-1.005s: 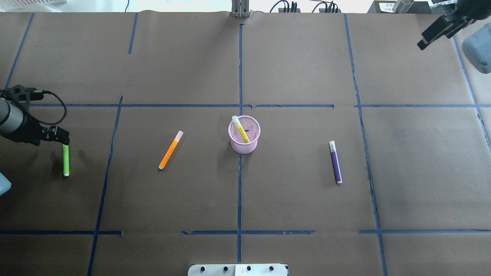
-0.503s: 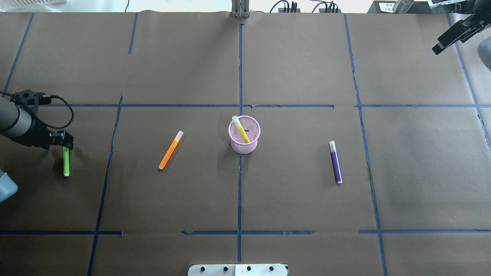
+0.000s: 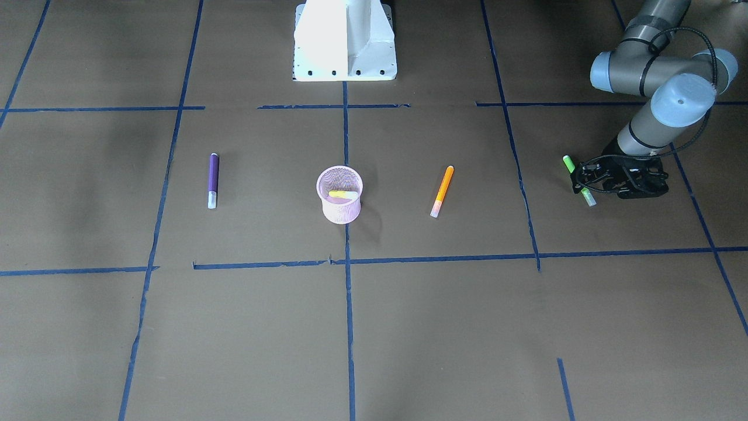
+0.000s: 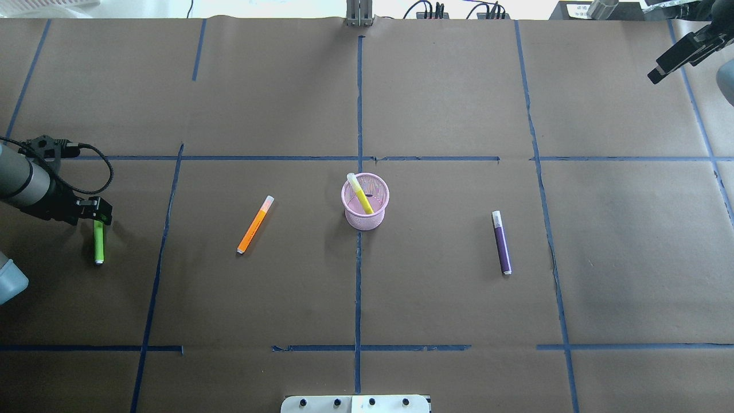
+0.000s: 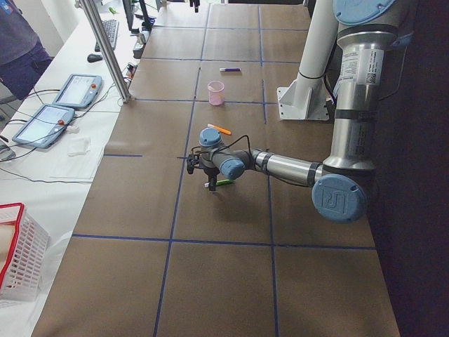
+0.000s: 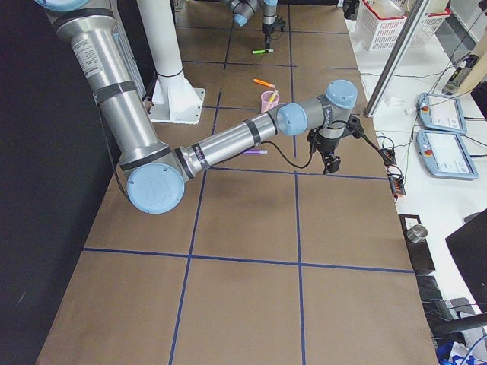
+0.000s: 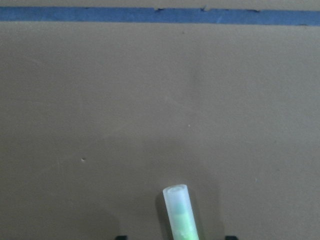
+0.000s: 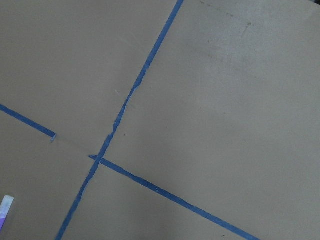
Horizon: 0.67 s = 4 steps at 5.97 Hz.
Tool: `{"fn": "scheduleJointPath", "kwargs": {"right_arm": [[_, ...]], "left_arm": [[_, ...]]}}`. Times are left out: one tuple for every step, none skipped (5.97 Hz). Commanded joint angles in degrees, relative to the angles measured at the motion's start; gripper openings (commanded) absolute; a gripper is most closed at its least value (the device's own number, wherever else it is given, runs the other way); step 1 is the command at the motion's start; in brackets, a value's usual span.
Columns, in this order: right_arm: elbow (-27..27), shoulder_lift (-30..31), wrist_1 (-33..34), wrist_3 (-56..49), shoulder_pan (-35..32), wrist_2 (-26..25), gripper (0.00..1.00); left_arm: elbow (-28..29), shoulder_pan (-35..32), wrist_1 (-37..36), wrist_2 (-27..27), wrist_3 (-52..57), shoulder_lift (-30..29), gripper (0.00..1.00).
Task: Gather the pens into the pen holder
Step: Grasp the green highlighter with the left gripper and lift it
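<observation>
Tabletop (image 4: 447, 103) has the left gripper (image 4: 97, 218) at its left edge, jaws spread around the cap end of the green pen (image 4: 99, 244). Right gripper (image 4: 659, 70) is at the far right corner; its jaws I cannot tell. Pink pen holder (image 4: 367, 221) at centre holds the yellow pen (image 4: 361, 198); orange pen (image 4: 254, 226) and purple pen (image 4: 502, 244) lie apart.

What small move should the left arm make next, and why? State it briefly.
Probably close the left claw on the slim bright green marker with the pale cap. The wrist view shows its cap centred between the fingertips with a gap on each side, and the front view shows the claw low across it, so it looks straddled but apparently not gripped.
</observation>
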<state>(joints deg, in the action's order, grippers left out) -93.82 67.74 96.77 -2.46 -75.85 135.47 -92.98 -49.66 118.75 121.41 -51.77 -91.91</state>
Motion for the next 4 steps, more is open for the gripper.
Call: {"fn": "scheduleJointPath", "kwargs": {"right_arm": [[0.0,0.0,0.0,0.0,0.0,0.0,0.99],[0.0,0.0,0.0,0.0,0.0,0.0,0.99],[0.0,0.0,0.0,0.0,0.0,0.0,0.99],[-0.1,0.0,0.0,0.0,0.0,0.0,0.99]], "left_arm": [[-0.1,0.0,0.0,0.1,0.0,0.0,0.33],[0.0,0.1,0.0,0.0,0.0,0.0,0.33],[0.0,0.2,0.0,0.1,0.0,0.0,0.33],[0.2,0.4,0.0,0.0,0.0,0.0,0.33]]}}
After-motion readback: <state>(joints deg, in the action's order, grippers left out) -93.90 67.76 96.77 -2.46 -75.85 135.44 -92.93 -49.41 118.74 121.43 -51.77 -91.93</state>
